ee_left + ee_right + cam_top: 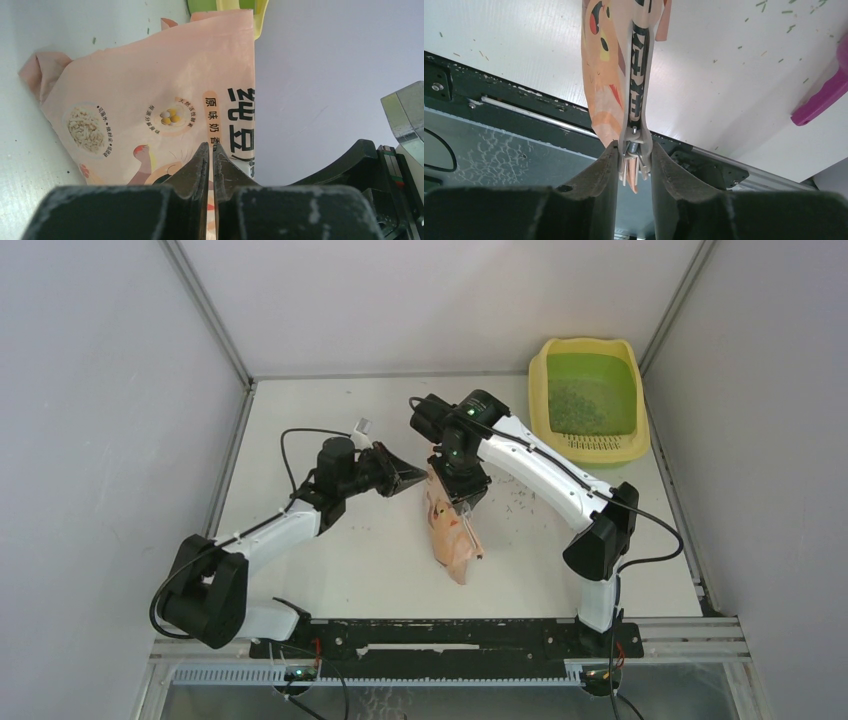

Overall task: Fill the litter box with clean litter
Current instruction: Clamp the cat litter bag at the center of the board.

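We judge the step in hand to be work on the clip (636, 100) that seals the peach-pink bag (452, 540). The bag stands at the centre of the overhead view, on the table (350, 560). The litter box (598, 447) sits at the upper right of that view, well apart from the bag. Only a thin patch of litter (578, 405) lies in its green basin, and stray granules dot the table between the two.

The right gripper (634, 147) hangs over the bag's top with its fingers parted, one on each side of the clip's sprung handle end. They touch it or nearly so, and we cannot tell whether they press. The left gripper (210, 150) is clenched almost together at the bag's left side, and we cannot tell whether it pinches any film. A magenta scoop (819, 97) shows at the right edge of the right wrist view.

The next move, in our view, calls for a firm squeeze on the clip handles and a straight pull off the bag, while the left arm steadies it upright.
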Controlling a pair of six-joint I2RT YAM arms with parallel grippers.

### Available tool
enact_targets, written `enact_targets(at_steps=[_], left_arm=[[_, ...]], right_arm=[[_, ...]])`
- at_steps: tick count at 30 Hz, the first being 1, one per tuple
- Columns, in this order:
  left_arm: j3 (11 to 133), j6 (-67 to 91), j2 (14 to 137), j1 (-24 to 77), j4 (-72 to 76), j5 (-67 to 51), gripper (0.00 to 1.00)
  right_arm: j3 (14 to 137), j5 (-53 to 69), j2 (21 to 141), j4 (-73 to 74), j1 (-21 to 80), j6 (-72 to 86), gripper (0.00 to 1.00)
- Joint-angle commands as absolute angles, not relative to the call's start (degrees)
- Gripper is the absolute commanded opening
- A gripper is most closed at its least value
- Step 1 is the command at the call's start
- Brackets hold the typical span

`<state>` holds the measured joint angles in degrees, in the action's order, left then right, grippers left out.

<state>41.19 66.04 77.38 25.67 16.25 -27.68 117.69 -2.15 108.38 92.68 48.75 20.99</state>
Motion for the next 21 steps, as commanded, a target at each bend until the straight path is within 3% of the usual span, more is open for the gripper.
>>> enact_targets(at_steps=[1, 8, 13, 21], left_arm=[[39.69, 66.35, 77.04, 25.14, 19.12, -28.94, 0.09], [39.64, 65.8, 76.07, 24.66, 17.42, -28.82, 0.09], [39.73, 64.75, 75.5, 24.13, 15.51, -28.53, 0.09], [40.56, 64.47, 78.1, 24.08, 15.35, -28.77, 0.09]], right_arm=[[119.94, -1.97, 107.96, 92.04, 48.56, 19.52, 0.36], [123.32, -1.85, 110.75, 91.93, 47.33, 17.93, 0.47], [130.27, 0.12, 115.34, 91.49, 43.8, 15.58, 0.65], [137.87, 3.01, 122.79, 89.71, 41.32, 14.33, 0.68]])
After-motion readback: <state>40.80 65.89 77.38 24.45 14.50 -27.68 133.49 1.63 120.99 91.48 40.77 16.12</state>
